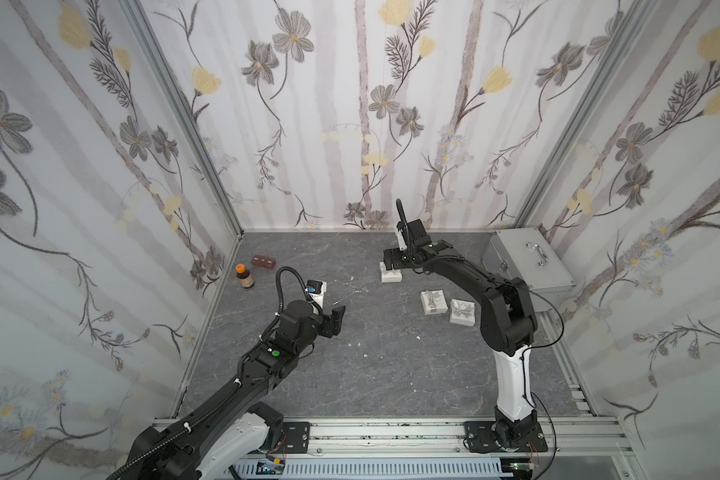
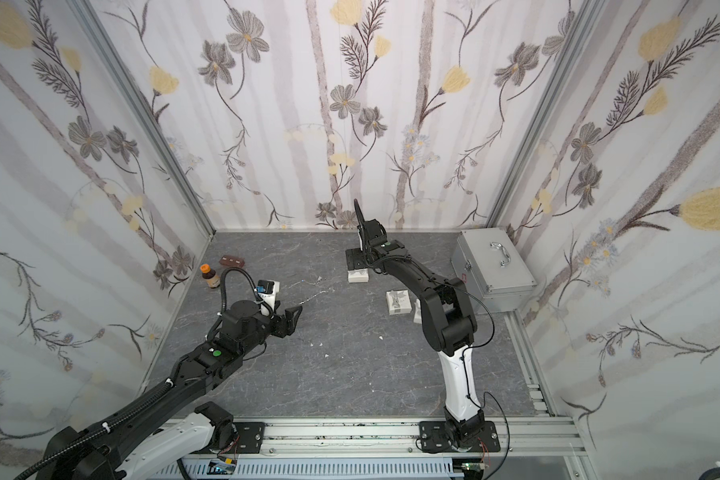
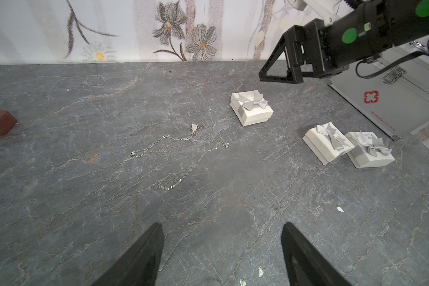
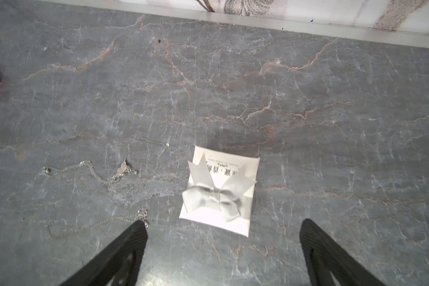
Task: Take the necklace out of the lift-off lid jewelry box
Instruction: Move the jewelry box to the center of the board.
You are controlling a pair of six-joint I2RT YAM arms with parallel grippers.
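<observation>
Three white jewelry boxes with grey bows stand lidded on the grey table. The far one [image 1: 391,276] [image 3: 252,111] [image 4: 221,190] sits just below my right gripper [image 4: 223,221] [image 1: 388,261], which hangs open above it, fingers well apart and touching nothing. The other two boxes [image 3: 327,146] [image 3: 370,153] lie side by side nearer the right arm. Two thin silver necklaces lie loose on the table left of the far box, one [image 3: 164,143] [image 4: 94,170] with a pendant, and one [image 3: 196,163] [image 4: 97,226] nearer my left gripper [image 3: 222,237] [image 1: 336,318], which is open and empty. What the boxes hold is hidden.
A silver metal case [image 1: 528,262] with a handle stands at the back right. A brown bottle [image 1: 246,277] with an orange cap and a brown block [image 1: 265,262] sit at the back left. Small white scraps [image 3: 341,209] dot the table.
</observation>
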